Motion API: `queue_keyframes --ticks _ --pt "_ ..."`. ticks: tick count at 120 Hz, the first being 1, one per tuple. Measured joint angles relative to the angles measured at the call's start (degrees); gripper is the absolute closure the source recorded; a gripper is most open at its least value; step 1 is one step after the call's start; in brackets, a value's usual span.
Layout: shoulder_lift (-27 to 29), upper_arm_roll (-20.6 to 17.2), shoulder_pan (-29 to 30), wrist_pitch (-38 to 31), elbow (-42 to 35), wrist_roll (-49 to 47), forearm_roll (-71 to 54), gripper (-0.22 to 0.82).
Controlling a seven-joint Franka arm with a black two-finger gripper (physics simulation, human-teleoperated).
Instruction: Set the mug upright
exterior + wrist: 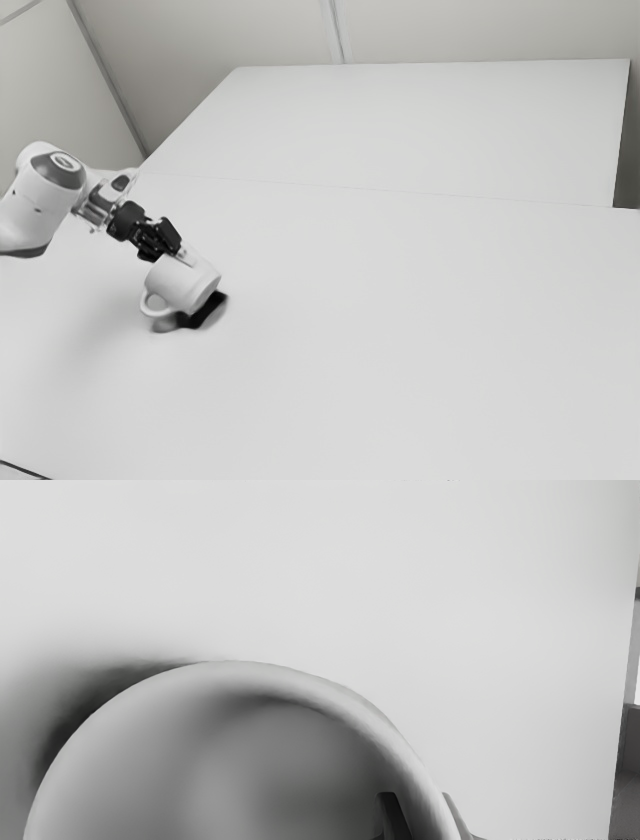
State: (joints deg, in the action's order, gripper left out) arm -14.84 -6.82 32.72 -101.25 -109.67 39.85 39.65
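Gripping tilted mug point(180, 286), exterior view showing handle point(145, 304), wrist view interior point(240, 765)

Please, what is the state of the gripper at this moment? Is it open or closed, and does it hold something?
Gripper: closed on the wall of the white mug, one finger inside, the other outside.

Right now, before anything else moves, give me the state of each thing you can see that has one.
Round white mug with a handle: tilted, not upright; nothing visible in the part of its inside that shows.
Black two-finger pincer: shut on the mug's wall, one finger inside, one outside.
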Motion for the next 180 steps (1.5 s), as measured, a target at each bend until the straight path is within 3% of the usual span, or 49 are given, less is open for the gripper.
queue_keyframes --ticks 20,71,107,138,180 --pt "6.13 -0.94 -3.9 -0.17 0.45 -0.38 -2.38 0.77" --pt "20.71 -0.44 -25.73 -1.14 -2.93 -11.93 -25.01 0.79" --pt "29.41 -1.1 -30.12 -10.55 -16.11 -21.35 -33.2 0.79" --pt "31.62 -3.87 -30.8 -21.85 -24.79 -27.16 -34.85 0.79" --pt "32.34 -4.48 -30.71 -33.87 -34.35 -32.75 -36.37 0.78"
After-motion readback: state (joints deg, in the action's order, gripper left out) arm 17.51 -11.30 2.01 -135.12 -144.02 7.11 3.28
